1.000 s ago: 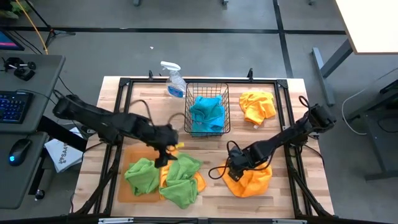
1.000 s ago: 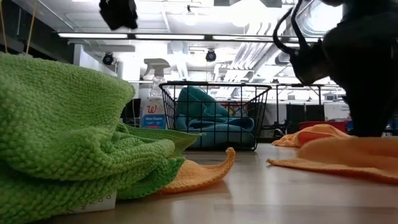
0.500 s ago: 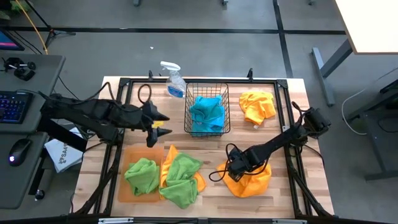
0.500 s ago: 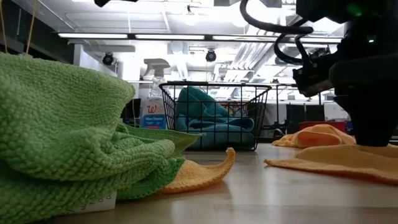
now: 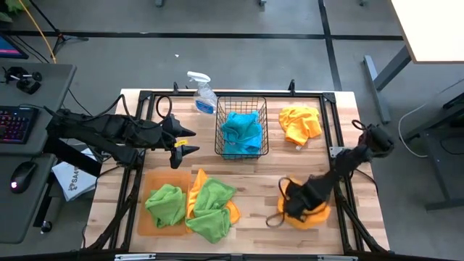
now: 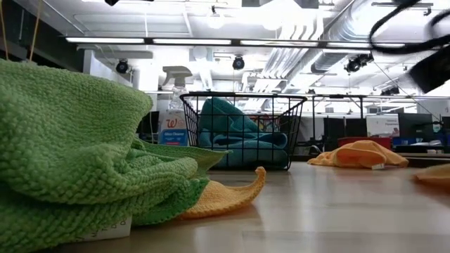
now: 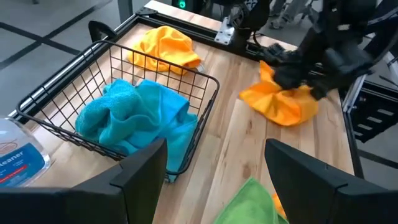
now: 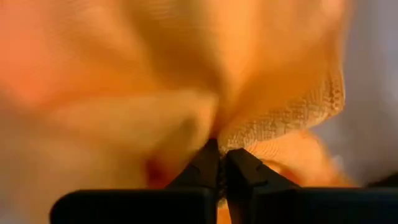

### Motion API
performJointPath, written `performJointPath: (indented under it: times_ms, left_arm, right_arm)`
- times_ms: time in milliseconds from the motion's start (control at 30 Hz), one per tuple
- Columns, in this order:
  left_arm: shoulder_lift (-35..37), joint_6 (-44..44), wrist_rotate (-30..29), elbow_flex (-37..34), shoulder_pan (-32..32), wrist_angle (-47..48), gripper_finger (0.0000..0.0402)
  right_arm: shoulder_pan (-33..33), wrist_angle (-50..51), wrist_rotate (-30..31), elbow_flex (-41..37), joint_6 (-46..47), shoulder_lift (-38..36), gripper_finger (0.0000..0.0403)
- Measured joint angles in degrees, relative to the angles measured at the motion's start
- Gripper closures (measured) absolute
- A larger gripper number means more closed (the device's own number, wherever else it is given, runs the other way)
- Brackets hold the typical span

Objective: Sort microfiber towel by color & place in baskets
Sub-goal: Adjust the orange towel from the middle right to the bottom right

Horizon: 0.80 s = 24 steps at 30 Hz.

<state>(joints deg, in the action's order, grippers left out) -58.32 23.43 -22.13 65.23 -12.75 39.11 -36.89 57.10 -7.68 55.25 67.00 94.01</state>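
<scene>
My right gripper (image 5: 295,201) is shut on a bunched orange towel (image 5: 308,212) near the table's right front. My left gripper (image 5: 186,143) hangs open over bare wood left of the black wire basket (image 5: 241,109), with nothing between its fingers. In the basket lies a blue towel (image 5: 241,133). Two green towels (image 5: 165,204) (image 5: 212,210) rest on and beside the flat orange tray (image 5: 145,221), over another orange towel (image 5: 232,212). One more orange towel (image 5: 299,122) lies at the far right. My right gripper pinches a gathered fold of the orange towel (image 8: 249,134) between its two shut fingers (image 8: 205,158), coming from above and slanting down. The cloth bunches up around the fingers. Its lower part (image 7: 280,109) lies on the table.
A clear spray bottle (image 5: 202,93) stands at the far edge, left of the basket. A black frame (image 5: 335,130) runs around the table. Bare wood shows between the basket and the near towels.
My right gripper has shut on the orange towel and gone toward the table's right edge, drawing the spread cloth into a bunch. My left gripper has gone from over the green towels toward the far left and stayed open.
</scene>
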Motion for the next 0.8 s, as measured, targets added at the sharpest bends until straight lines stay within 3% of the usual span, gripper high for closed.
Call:
performJointPath:
  times_ms: [133, 267, 500, 633, 800]
  left_arm:
    - [0.0, 0.2, 0.0, 0.0, 0.0, 0.0, 0.0143]
    - [0.0, 1.7, 0.3, 0.0, 0.0, 0.0, 0.0143]
    - [0.0, 1.9, 0.5, 0.0, 0.0, 0.0, 0.0143]
    - [0.0, 1.9, 0.5, 0.0, 0.0, 0.0, 0.0143]
    - [0.0, 2.0, 0.5, 0.0, 0.0, 0.0, 0.0143]
  right_arm:
    - [-5.7, -6.3, -5.9, 0.1, 2.4, -0.2, 0.0400]
    - [-10.9, -5.5, -8.3, 0.1, 9.6, -0.3, 0.0401]
    - [-13.8, -6.4, -7.4, 0.1, 17.5, -3.2, 0.0382]
    - [-13.7, -6.7, -7.3, 0.1, 18.3, -7.6, 0.0343]
    - [-13.7, -5.2, -2.9, 0.1, 20.5, -15.5, 0.0259]
